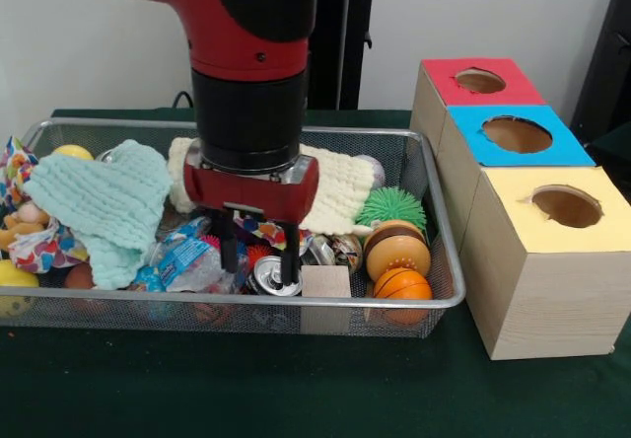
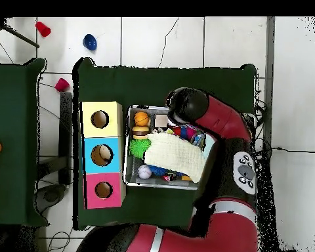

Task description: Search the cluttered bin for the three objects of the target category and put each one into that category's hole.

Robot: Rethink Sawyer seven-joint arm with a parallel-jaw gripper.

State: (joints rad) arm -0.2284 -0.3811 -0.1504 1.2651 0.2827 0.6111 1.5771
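1. The hand (image 1: pixel 259 253) hangs low in the wire basket (image 1: pixel 446 295), near its front rim and about midway along it. Its two dark fingers (image 1: pixel 289 253) stand apart with nothing between them, their tips just above a drink can (image 1: pixel 273 274) and beside a small wooden block (image 1: pixel 325 287).
2. The only plush toy I can make out is a tan, fuzzy shape (image 1: pixel 22 223) at the basket's left end in the front view, half buried under a patterned cloth (image 1: pixel 44 248) and the mint cloth (image 1: pixel 106 204); it may be one of the three, though little of it shows.
3. So the toy lies well to the picture's left of the hand, along the basket's long axis.
4. The blue-topped box (image 1: pixel 518 135) and its hole (image 1: pixel 517 134) stand on the opposite side, beyond the basket's right end, between the red box (image 1: pixel 478 82) and the yellow box (image 1: pixel 552 223).
5. Judgement: the search is at an early stage, and a grasp must go away from the hole first.
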